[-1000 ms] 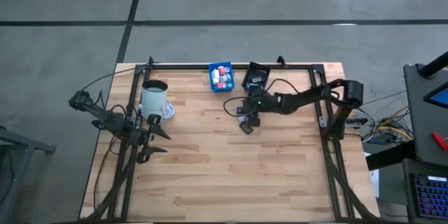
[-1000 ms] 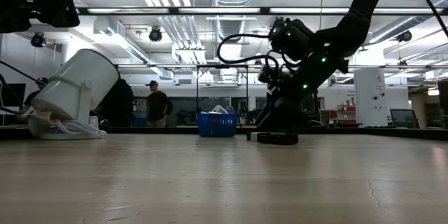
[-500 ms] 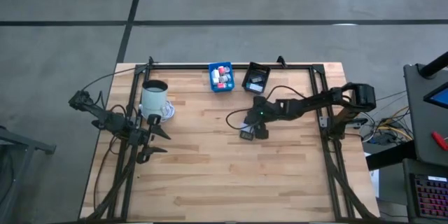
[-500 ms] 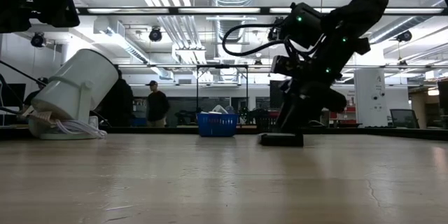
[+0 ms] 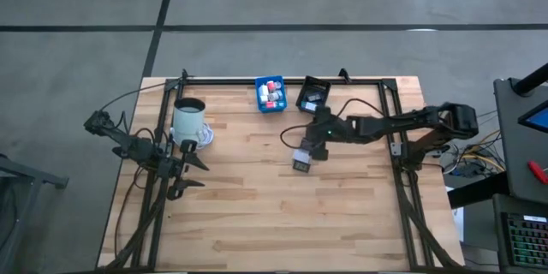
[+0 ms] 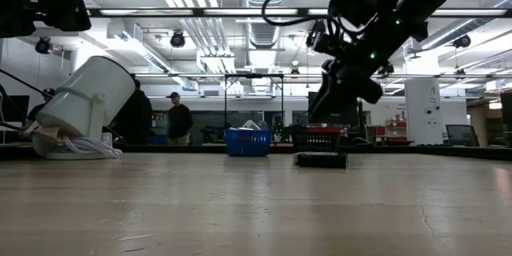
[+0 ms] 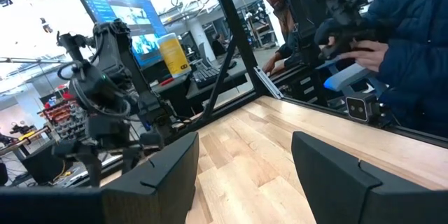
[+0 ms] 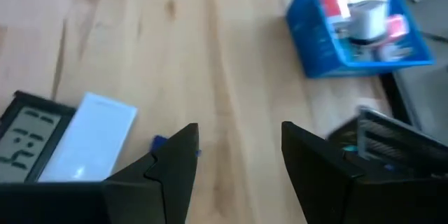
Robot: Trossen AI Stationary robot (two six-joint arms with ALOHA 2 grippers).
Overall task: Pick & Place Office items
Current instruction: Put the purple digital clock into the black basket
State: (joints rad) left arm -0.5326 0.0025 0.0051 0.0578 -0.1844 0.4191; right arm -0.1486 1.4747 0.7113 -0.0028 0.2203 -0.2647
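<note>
A flat black piece with a grey display (image 8: pixel 26 144) and a pale white rectangle (image 8: pixel 92 138) lie side by side on the wood; in the high view they show as one small item (image 5: pixel 301 162). My right gripper (image 8: pixel 239 131) hangs open above them (image 6: pixel 318 117), touching nothing. A blue bin (image 5: pixel 271 94) holding red and white blocks (image 8: pixel 353 12) and a black bin (image 5: pixel 313 96) stand at the far edge. My left gripper (image 5: pixel 198 174) waits open at the table's left, beside the white cylinder (image 5: pixel 188 120).
The white cylinder leans tilted on its stand at the left (image 6: pixel 84 108). A tiny blue piece (image 8: pixel 159 141) lies near the white rectangle. Bare wood (image 5: pixel 282 214) spreads across the near half. People show in the room behind the table (image 7: pixel 392 35).
My right gripper has risen from just above the flat black item to well clear of it, keeping its downward slant and the same finger gap, while the arm drew back toward the table's right edge. The item lies flat on the table.
</note>
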